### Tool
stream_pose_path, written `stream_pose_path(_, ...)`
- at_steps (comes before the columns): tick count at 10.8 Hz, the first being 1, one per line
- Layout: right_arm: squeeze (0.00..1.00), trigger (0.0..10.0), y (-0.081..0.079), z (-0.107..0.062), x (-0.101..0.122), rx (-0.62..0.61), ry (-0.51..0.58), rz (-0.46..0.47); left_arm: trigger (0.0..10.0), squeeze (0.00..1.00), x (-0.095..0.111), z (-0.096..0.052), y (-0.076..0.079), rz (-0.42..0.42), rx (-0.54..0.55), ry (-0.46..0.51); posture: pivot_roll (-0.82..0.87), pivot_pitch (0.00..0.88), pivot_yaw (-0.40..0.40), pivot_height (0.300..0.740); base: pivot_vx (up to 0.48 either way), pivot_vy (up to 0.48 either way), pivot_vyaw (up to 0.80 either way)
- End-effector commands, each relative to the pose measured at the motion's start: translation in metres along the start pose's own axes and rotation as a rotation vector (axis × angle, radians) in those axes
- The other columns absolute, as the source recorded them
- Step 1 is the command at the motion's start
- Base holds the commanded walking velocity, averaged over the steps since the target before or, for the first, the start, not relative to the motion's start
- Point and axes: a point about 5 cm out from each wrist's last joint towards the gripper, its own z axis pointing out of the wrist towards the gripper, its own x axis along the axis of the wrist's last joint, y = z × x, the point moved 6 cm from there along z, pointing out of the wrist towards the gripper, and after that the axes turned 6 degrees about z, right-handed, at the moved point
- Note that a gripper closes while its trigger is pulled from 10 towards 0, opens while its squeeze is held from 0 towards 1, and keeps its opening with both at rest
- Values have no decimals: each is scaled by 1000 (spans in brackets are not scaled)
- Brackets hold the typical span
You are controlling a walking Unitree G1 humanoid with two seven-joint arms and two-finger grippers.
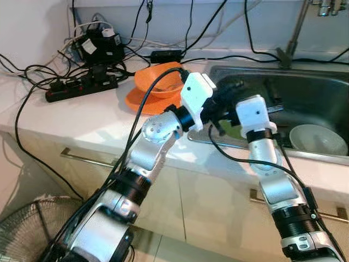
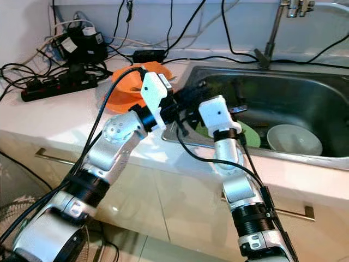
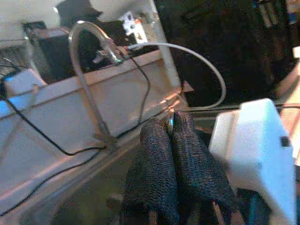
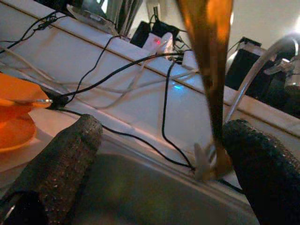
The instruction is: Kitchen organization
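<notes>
The sink (image 1: 327, 82) is not yet cleared — a white bowl (image 1: 318, 138) and green plate (image 2: 248, 134) remain inside. Orange dishes (image 1: 155, 87) are stacked alongside. The left gripper (image 3: 169, 140) is pinched shut (apparently on something thin), the right gripper (image 4: 159, 159) spread wide — both at the rim.

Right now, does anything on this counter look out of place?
Yes. A black power strip and tangled cables lie on the counter beside the sink; electrics near water look odd.
</notes>
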Motion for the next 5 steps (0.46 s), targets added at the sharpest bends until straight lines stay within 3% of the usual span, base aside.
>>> stream_pose_path(1,0,10000,-2,4,11,-1,40,-2,10000,0,3,-6,-6,-16,2,-3,-2,0,123,740,0,0,0)
stream_pose_path(5,0,10000,-5,2,11,14,53,-19,10000,0,5,-22,-33,-6,65,-52,3,0,125,740,0,0,0)
